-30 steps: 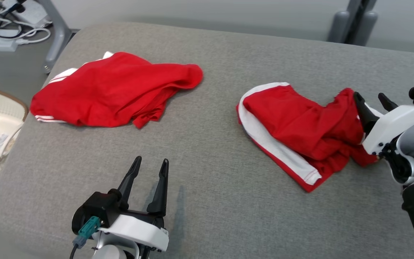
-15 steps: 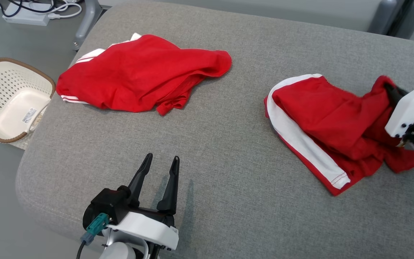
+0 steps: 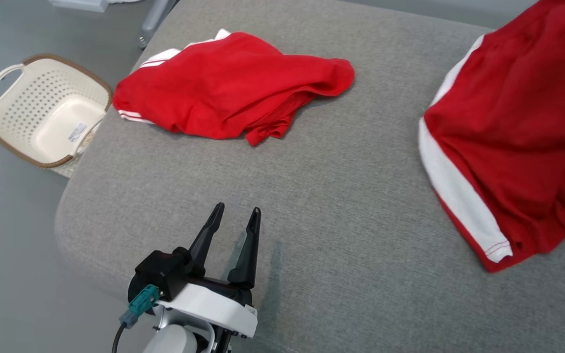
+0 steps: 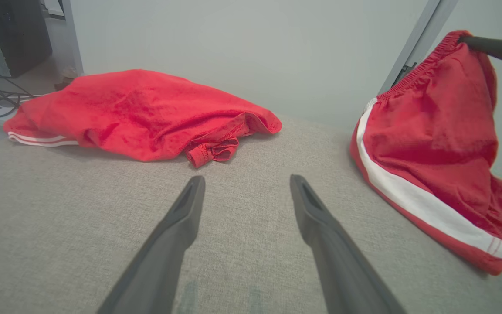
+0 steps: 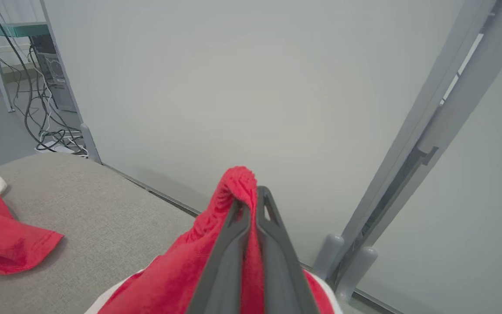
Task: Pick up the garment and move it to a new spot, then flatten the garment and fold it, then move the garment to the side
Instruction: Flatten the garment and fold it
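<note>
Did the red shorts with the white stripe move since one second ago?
Yes. The shorts went up: the right gripper holds their waistband above the gray cushion, where they lay crumpled before; the lower hem seems still on it.

The grey fabric-covered surface [image 3: 312,206] carries a crumpled red garment [image 3: 233,88] near its far left corner (white stripes along one edge). The red shorts [image 3: 508,147] rest their lower hem on its right side.

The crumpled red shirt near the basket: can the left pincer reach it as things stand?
Probably yes. The left pincer stands open and points toward the red shirt, with only bare grey cushion between them.
</note>
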Robot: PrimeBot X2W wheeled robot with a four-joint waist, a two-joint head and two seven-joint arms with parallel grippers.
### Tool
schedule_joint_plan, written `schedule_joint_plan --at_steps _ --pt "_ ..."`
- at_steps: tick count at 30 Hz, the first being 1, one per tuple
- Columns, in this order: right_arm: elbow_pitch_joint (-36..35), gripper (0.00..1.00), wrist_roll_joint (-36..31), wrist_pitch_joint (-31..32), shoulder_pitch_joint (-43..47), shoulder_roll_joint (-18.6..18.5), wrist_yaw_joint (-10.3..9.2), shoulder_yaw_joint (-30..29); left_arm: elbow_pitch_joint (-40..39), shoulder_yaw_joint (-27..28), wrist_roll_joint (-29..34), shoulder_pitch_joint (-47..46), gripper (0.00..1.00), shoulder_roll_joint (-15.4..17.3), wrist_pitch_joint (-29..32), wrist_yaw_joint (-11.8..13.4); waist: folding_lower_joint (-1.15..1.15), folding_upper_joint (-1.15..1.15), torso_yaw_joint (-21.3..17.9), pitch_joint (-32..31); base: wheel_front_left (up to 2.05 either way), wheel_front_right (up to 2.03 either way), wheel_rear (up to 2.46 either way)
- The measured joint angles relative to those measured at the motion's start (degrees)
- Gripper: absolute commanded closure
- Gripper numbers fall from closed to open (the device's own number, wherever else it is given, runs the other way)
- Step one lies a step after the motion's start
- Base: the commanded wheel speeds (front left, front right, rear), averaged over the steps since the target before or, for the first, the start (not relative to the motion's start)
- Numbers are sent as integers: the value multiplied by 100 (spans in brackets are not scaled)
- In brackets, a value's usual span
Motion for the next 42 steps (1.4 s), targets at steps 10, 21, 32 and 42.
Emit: schedule_joint_plan --at_steps 10,21,32,42 --pt "1073 0 -453 -248 -666 30 1 628 -96 -148 -180 -7 0 1 0 129 0 0 319 279 0 0 0" --pt "1537 0 -34 -826 -534 444 1 898 -73 62 -73 -134 0 -1 0 130 0 0 -53 141 0 0 0" --pt "676 0 746 -1428 389 732 0 367 -29 791 260 -218 0 -3 0 25 0 0 -1079 -329 0 0 0" --pt "-1459 0 76 -1461 2882 1063 -1 -1516 0 1440 515 27 0 -3 0 -114 0 0 -1953 -928 0 0 0"
